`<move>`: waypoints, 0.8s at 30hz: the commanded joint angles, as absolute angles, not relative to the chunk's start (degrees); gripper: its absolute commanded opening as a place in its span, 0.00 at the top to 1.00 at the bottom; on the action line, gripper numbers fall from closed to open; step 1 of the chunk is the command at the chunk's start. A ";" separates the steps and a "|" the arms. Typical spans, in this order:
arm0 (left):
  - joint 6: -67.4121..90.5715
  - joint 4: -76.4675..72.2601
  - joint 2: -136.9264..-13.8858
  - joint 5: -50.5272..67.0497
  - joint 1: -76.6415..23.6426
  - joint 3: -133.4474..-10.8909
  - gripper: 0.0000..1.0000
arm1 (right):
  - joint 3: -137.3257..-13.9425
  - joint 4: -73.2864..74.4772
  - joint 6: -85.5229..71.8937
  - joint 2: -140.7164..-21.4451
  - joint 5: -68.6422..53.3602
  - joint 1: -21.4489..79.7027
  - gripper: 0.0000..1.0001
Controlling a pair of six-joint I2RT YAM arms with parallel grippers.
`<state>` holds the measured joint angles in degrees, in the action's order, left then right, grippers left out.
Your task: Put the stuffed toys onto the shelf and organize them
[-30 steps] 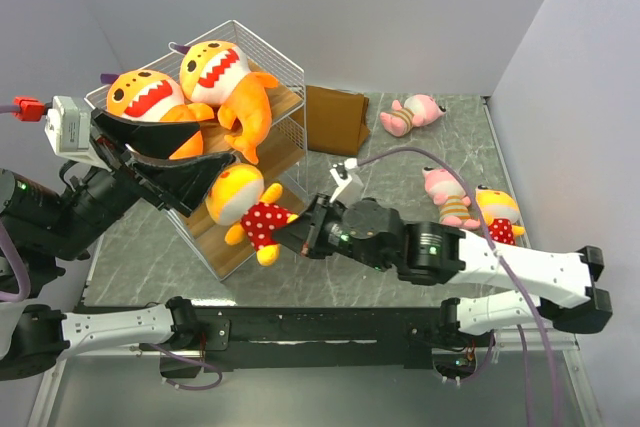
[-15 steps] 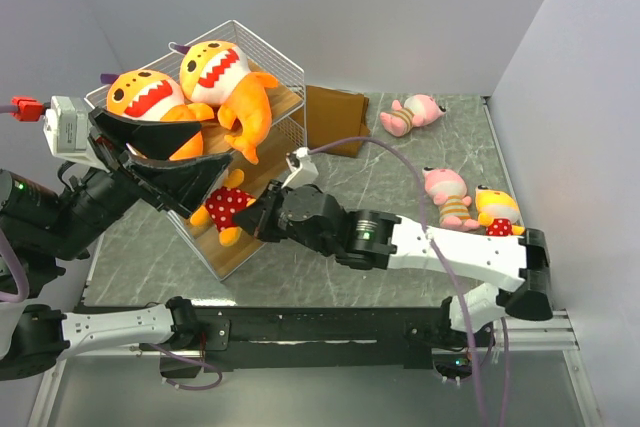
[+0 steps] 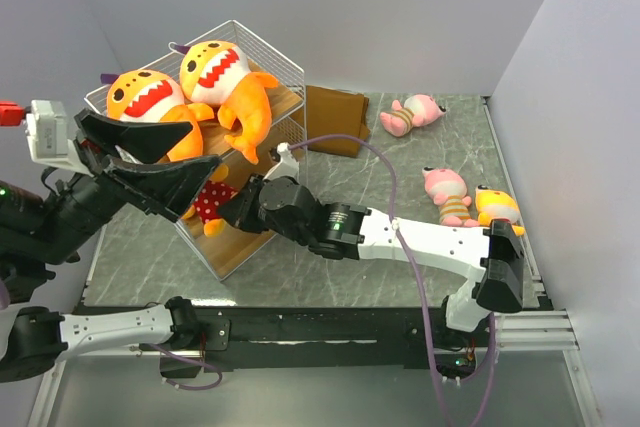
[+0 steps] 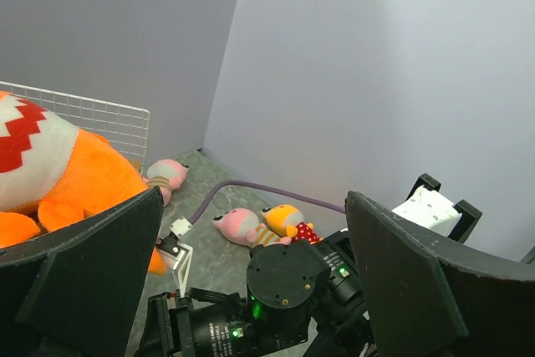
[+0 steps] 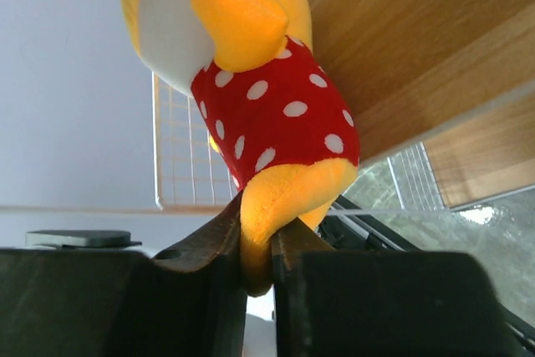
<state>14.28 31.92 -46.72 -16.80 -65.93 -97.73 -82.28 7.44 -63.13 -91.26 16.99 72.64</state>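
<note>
One red-dotted toy (image 5: 276,114) pinched by leg in your right claw (image 5: 257,261), so body reaches shelf (image 5: 418,22) board; your left claw (image 4: 251,236) gapes wide, empty, clear.

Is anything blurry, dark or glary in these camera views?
Top view: evenly lit and sharp. Left wrist: wide-apart jaws underexposed, nearly black. Right wrist: dotted toy sharp, jaws pinching its foot blurred, small glare on the table.

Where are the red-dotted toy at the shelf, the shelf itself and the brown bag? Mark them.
red-dotted toy (image 5: 276,114), right wrist view, red belly.
shelf (image 3: 228,247), top view, lower board.
brown bag (image 3: 335,119), top view, middle.
</note>
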 commanded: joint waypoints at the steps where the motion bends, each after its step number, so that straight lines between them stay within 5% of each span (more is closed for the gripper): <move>1: 14.50 29.01 -44.83 -16.35 -66.09 -97.65 0.04 | -85.86 4.39 -63.20 -92.81 16.35 71.81 0.80; 10: 14.76 29.18 -43.42 -16.96 -66.09 -97.03 0.03 | -85.70 4.40 -61.79 -93.34 15.91 70.40 0.57; 24: 13.54 29.62 -44.82 -18.28 -66.09 -97.47 0.03 | -81.65 2.98 -60.03 -87.45 14.85 70.05 0.40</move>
<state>14.28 30.92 -43.90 -17.41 -65.93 -97.12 -81.80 5.34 -61.78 -91.31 14.83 70.54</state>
